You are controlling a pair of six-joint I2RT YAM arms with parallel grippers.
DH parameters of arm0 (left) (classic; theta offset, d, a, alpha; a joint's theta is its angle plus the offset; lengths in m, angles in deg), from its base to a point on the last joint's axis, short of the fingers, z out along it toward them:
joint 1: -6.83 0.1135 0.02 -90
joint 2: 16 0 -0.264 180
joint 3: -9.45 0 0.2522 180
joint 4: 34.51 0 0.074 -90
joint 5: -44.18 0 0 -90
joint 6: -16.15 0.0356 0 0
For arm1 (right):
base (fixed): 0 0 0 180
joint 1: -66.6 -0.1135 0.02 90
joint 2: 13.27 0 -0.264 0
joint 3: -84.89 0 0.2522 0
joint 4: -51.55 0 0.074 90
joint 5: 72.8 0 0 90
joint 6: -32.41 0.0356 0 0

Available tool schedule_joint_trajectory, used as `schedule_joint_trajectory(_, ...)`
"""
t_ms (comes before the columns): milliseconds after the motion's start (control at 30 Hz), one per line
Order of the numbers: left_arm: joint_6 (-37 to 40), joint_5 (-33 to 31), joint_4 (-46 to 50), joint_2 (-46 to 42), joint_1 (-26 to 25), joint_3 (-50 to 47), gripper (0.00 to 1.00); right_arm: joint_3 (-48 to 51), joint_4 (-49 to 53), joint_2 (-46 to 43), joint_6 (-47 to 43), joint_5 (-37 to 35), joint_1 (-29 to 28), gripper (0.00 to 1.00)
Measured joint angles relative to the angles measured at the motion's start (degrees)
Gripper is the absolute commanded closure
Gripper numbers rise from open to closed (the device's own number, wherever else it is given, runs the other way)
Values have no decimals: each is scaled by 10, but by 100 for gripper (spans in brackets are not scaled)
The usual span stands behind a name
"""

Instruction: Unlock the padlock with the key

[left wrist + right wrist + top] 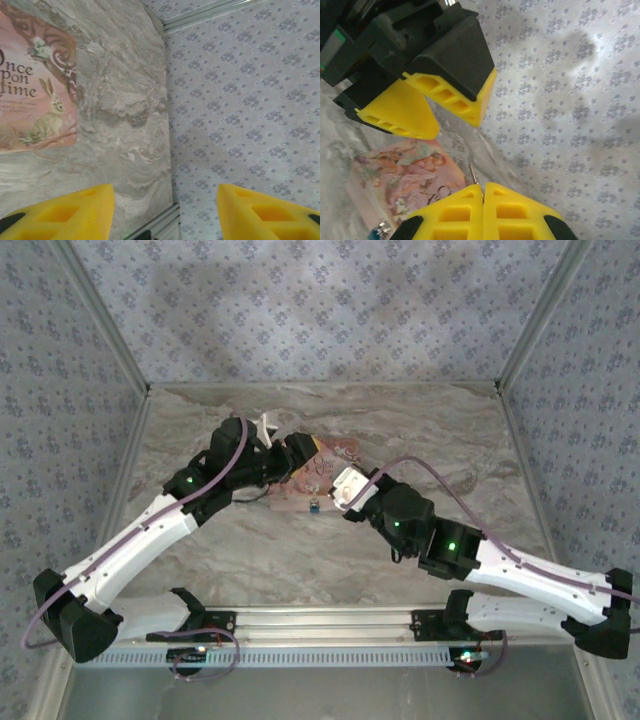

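plainly the right gripper (482, 189) pinches the key (472, 173), padlock (313, 506) down to its left, while the left gripper (165, 207) gapes empty.

White arms (140, 535), black joints (405, 515), purple cables (410, 461), yellow fingers (455, 220).

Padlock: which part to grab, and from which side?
Likely the padlock by its blue body, from straight above: it hangs low on the front of the pink box, so a sideways approach would scrape the table. Finer pose too small to tell.
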Motion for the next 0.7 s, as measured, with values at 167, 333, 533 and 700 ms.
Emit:
schedule_joint_trajectory(167, -31, 17, -31, 3, -5, 0, 45, 3, -44, 14, -43, -28, -12, 100)
schedule_joint_trajectory(333, -56, 31, -54, 15, -19, 0, 51, 3, -70, 26, -65, -39, -12, 100)
schedule_joint_trajectory(533, -77, 42, -76, 23, -28, 0, 59, 3, -80, 40, -80, -45, -13, 100)
schedule_joint_trajectory(700, -86, 46, -87, 23, -31, 0, 65, 9, -89, 42, -93, -53, -13, 100)
